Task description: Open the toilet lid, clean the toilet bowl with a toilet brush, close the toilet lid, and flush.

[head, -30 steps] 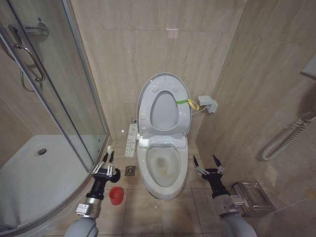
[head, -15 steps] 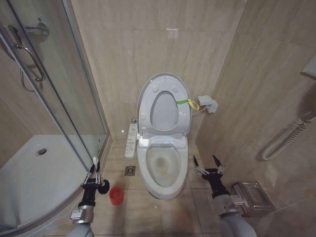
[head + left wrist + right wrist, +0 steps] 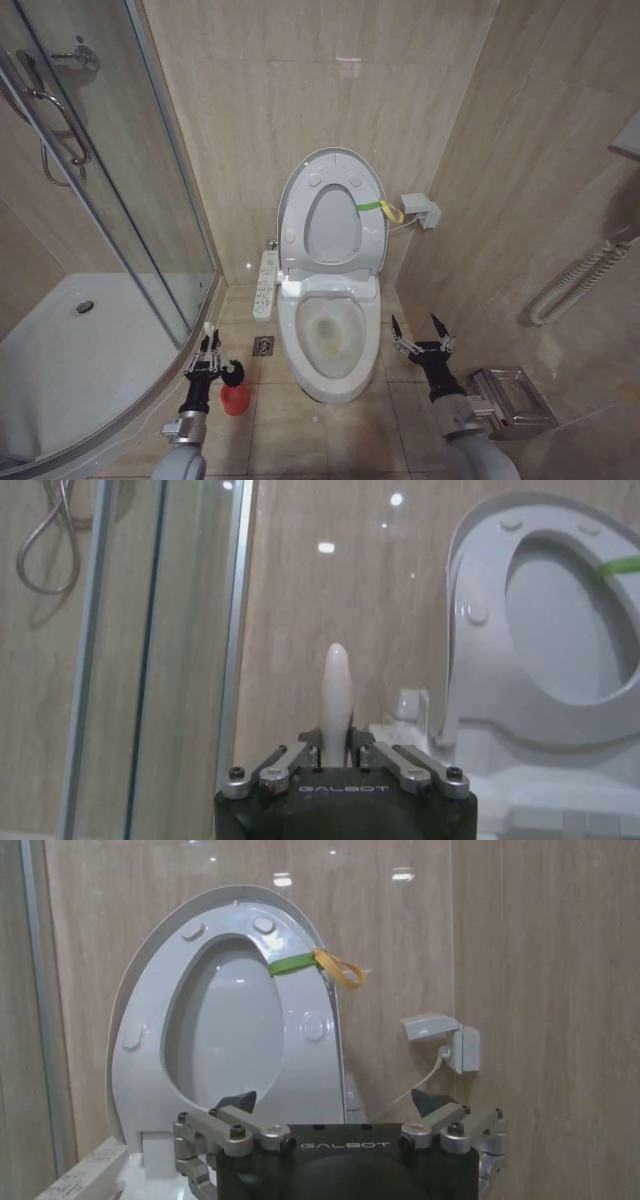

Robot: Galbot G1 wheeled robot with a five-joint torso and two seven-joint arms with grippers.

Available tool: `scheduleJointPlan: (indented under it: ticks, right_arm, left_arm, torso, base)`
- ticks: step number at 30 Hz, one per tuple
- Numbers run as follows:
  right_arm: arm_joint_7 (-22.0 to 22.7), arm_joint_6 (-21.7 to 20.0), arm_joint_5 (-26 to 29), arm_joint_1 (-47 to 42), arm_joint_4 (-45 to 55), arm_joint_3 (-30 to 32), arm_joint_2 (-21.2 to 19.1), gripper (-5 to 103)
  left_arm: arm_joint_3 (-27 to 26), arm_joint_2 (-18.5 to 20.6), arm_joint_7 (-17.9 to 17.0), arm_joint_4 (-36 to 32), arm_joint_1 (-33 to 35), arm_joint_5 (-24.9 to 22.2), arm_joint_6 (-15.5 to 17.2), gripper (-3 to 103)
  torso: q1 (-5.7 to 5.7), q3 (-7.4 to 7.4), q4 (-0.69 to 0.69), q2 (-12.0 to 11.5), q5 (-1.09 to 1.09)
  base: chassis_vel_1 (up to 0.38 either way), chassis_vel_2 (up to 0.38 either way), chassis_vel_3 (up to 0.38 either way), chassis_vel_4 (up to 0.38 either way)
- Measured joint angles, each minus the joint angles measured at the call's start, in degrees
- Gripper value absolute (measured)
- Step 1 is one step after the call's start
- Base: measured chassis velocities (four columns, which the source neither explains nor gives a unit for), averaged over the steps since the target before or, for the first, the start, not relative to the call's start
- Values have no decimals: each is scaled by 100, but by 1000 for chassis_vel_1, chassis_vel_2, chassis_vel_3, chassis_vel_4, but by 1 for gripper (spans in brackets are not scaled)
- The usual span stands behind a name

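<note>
One toilet, against the far wall. Lid [image 3: 332,215] upright with the seat ring raised against it, a yellow-green strap [image 3: 378,208] on its right edge. Bowl [image 3: 330,345] open below, stained yellowish inside, with a narrow button panel [image 3: 266,283] just beside its left rim.

One brush [image 3: 222,360], low on the left near the floor, pale handle pointing up, dark head just above one red holder [image 3: 235,398]; whether head touches holder cannot be told. Left gripper [image 3: 205,362] closed on the handle, fingers [image 3: 300,750] pinching it in the left wrist view, handle tip rising above them.

Right gripper [image 3: 420,335] to the right of the bowl, apart from it, jaws spread wide, empty.

Around: curved glass shower door [image 3: 120,200] and white tray [image 3: 80,350] on the left, close beside the left arm; one floor drain [image 3: 263,346] between holder and bowl; one wall socket box [image 3: 420,211] right of the lid; one metal rack [image 3: 510,398] on the near right; ribbed hose [image 3: 575,280] on the right wall.
</note>
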Motion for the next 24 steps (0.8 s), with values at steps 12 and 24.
scheduleJointPlan:
  ticks: [12, 24]
  right_arm:
    - [0, 0, 0, 0, 0, 0, 0, 100]
    - [0, 0, 0, 0, 0, 0, 0, 100]
  left_arm:
    - [157, -32, 72, 1490, -734, -12, -314, 19]
    - [390, -147, 357, 2488, -1314, -171, -440, 19]
  torso:
    - [0, 0, 0, 0, 0]
    - [0, 0, 0, 0, 0]
  base:
    - [0, 0, 0, 0]
    - [0, 0, 0, 0]
